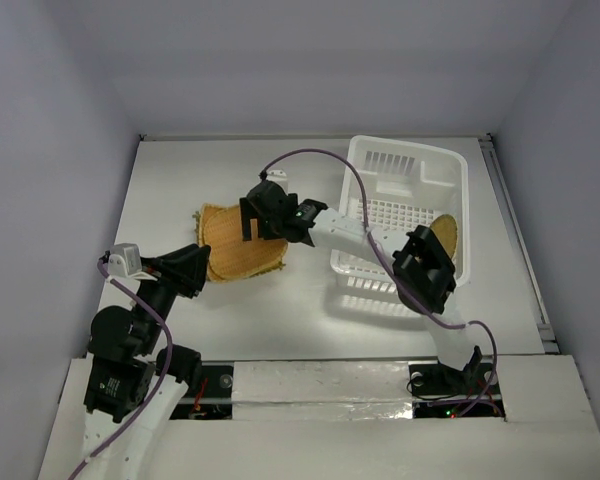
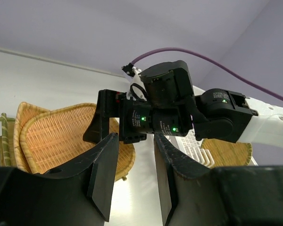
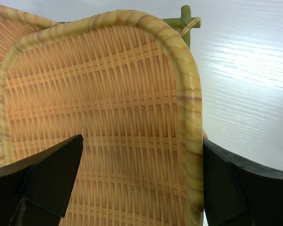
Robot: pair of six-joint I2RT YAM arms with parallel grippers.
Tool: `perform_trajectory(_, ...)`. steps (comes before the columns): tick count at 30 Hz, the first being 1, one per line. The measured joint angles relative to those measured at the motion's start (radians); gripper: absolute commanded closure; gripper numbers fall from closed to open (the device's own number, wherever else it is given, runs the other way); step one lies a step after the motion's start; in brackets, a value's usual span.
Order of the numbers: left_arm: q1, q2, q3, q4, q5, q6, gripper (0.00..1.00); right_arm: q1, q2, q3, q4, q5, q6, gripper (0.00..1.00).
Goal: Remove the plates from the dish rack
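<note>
Low at the table's (image 1: 180, 180) near-left: left end effector (image 2: 134, 155) tilted toward centre, fingers parted with a clear gap, nothing held. Just right of it, left of table centre: stack of plates (image 1: 235, 255) lying flat on the table, outside the rack, several woven tan-orange pieces overlapping, edges offset. Uppermost is the top plate (image 3: 108, 94), squarish with rounded corners and a thick yellow-green rim. Green cross-shaped piece (image 3: 183, 21) sticking out past its far edge, belonging to something lower in the stack. Directly above the stack: right end effector (image 3: 142, 150), reached in from the right, jaws spread wide and straddling the top plate; left finger over the woven face, right finger just beside the right rim. Cannot tell from the wrist view whether either finger touches; no clamp on the plate visible. Purple cable (image 1: 315, 155) arcing above the right arm. Right of centre: dish rack (image 1: 450, 170), white, slotted walls, grid floor, sitting on the table well apart from the stack. Inside it, one orange-tan plate (image 1: 446, 235) tilted against the right wall, partly hidden by the right arm's elbow.
</note>
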Motion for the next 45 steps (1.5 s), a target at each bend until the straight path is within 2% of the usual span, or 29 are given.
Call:
perform_trajectory(11, 0.000, -0.006, 0.000, 0.000, 0.000, 0.000, 0.67, 0.039, 0.048, 0.112, -0.160, 0.182, -0.076, 0.00)
perform_trajectory(24, 0.000, -0.010, 0.000, 0.000, 0.000, 0.000, 0.67, 0.039, 0.064, 0.183, -0.158, 0.226, -0.145, 0.00)
perform_trajectory(28, 0.000, -0.011, 0.000, 0.000, 0.000, 0.000, 0.67, 0.040, 0.044, 0.183, -0.158, 0.285, -0.161, 0.08)
perform_trajectory(30, 0.000, -0.011, 0.000, 0.000, 0.000, 0.000, 0.67, 0.039, -0.001, 0.151, -0.155, 0.308, -0.168, 0.26)
perform_trajectory(31, 0.000, -0.011, 0.000, 0.000, 0.000, 0.000, 0.67, 0.036, -0.042, 0.123, -0.156, 0.322, -0.169, 0.39)
perform_trajectory(32, 0.000, -0.011, 0.000, 0.000, 0.001, 0.000, 0.68, 0.032, -0.091, 0.093, -0.156, 0.336, -0.169, 0.72)
perform_trajectory(34, 0.000, -0.011, 0.000, 0.000, 0.002, -0.001, 0.75, 0.025, -0.217, 0.006, -0.150, 0.364, -0.151, 0.93)
perform_trajectory(35, 0.000, -0.011, 0.000, 0.000, 0.003, 0.000, 0.79, 0.015, -0.307, -0.054, -0.150, 0.376, -0.136, 1.00)
perform_trajectory(36, 0.000, -0.011, 0.000, 0.000, 0.005, -0.001, 0.87, 0.001, -0.385, -0.100, -0.151, 0.389, -0.121, 1.00)
perform_trajectory(39, 0.000, -0.011, 0.000, 0.000, 0.009, -0.003, 0.99, -0.101, -0.650, -0.272, -0.172, 0.411, -0.062, 1.00)
perform_trajectory(42, 0.000, -0.011, 0.000, 0.000, 0.010, -0.003, 1.00, -0.257, -0.853, -0.425, -0.229, 0.434, -0.010, 0.99)
perform_trajectory(43, 0.000, -0.011, 0.000, 0.000, 0.010, -0.003, 1.00, -0.307, -0.903, -0.470, -0.262, 0.443, 0.004, 0.94)
perform_trajectory(44, 0.000, -0.012, 0.000, 0.000, 0.010, -0.003, 1.00, -0.352, -0.941, -0.505, -0.297, 0.449, 0.014, 0.76)
perform_trajectory(45, -0.001, -0.012, 0.000, 0.000, 0.010, -0.003, 1.00, -0.391, -0.969, -0.535, -0.338, 0.456, 0.027, 0.66)
